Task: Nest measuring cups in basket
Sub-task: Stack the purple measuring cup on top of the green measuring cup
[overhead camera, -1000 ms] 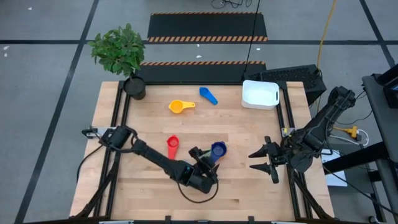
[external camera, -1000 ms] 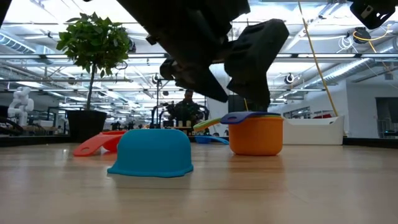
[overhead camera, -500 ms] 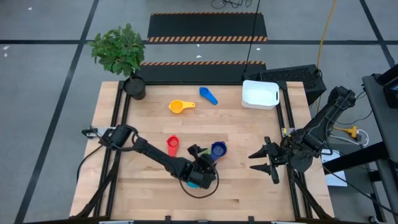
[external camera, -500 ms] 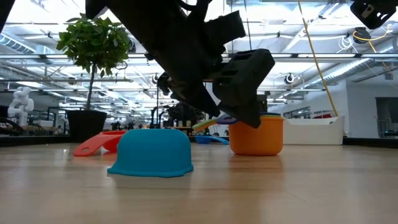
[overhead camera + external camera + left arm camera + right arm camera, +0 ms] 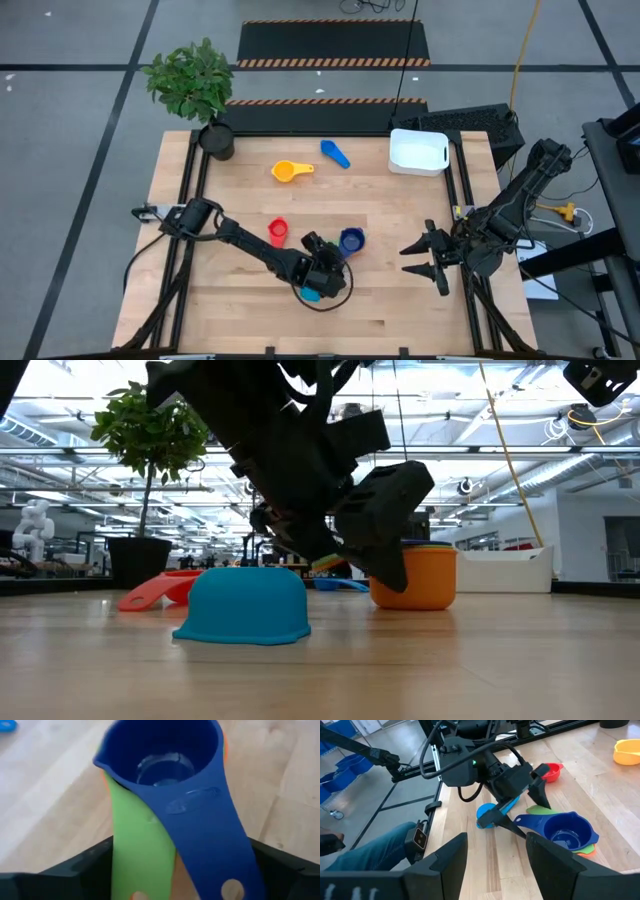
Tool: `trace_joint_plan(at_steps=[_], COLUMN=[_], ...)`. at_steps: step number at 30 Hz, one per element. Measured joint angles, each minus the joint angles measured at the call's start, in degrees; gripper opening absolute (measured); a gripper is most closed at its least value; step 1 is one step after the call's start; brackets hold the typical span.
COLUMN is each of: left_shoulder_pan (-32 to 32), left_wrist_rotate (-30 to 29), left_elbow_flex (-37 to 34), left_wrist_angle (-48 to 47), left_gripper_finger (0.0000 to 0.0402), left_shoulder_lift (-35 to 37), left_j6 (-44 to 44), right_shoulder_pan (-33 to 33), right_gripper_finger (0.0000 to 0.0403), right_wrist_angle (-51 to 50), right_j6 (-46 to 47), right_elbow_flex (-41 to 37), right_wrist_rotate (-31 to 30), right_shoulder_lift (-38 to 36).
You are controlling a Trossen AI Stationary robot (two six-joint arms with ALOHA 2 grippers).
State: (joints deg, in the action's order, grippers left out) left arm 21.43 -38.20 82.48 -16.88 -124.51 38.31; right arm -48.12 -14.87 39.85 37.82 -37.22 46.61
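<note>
A nested stack, navy cup (image 5: 351,239) in green in orange, stands upright on the table. Its navy handle (image 5: 210,835) and green handle (image 5: 142,855) point toward the near left. My left gripper (image 5: 328,252) (image 5: 175,882) is open and low over the table, one finger on each side of those two handles. A light blue cup (image 5: 310,293) (image 5: 245,605) lies mouth down beside it. The red cup (image 5: 277,233), yellow cup (image 5: 290,171) and mid blue cup (image 5: 335,153) lie apart. The white basket (image 5: 418,151) sits at the far right. My right gripper (image 5: 425,258) waits open at the right edge.
A plant in a dark round pot (image 5: 216,140) stands at the far left corner. Bare wood lies between the stack and the basket (image 5: 505,570). A person's leg in jeans (image 5: 375,850) shows beyond the table's left side in the right wrist view.
My left gripper has come down toward the table and tipped lower beside the stack, its wrist drawing a little toward the far edge and uncovering the light blue cup. The cups have stayed where they were.
</note>
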Motion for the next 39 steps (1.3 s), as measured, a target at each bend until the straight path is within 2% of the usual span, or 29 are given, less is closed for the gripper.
trace_joint_plan(at_steps=[4,10,16,19,24,33,39], left_shoulder_pan=[-0.61,-0.42,-0.37,-0.35,-0.33,-0.24,0.00], left_wrist_rotate=[4.00,5.03,5.01,5.34,6.69,5.54,5.68], left_elbow_flex=[0.00,0.00,0.00,0.00,0.02,0.33,1.81], left_wrist_angle=[-0.01,0.02,0.01,0.14,0.51,0.02,-8.36], left_gripper_finger=[0.0275,0.0195,0.0142,0.0128,0.0147,0.0251,0.0305], left_shoulder_lift=[0.00,0.00,0.01,0.00,0.00,0.00,3.44], left_j6=[0.21,-0.24,-0.25,-0.25,-0.25,0.87,2.19], right_shoulder_pan=[0.00,0.00,0.00,0.00,0.00,0.00,0.00], right_gripper_finger=[0.0196,0.0196,0.0196,0.0196,0.0196,0.0196,0.0196], right_wrist_angle=[0.00,0.00,0.00,-0.02,-0.02,-0.09,-0.54], right_j6=[0.01,-0.02,-0.02,-0.02,-0.02,-0.07,-0.32], right_elbow_flex=[0.00,0.00,0.00,0.00,0.00,0.00,0.00], right_wrist_rotate=[0.01,0.03,0.03,0.03,0.03,0.05,0.05], right_shoulder_lift=[0.00,0.00,0.00,0.00,0.00,0.00,0.05])
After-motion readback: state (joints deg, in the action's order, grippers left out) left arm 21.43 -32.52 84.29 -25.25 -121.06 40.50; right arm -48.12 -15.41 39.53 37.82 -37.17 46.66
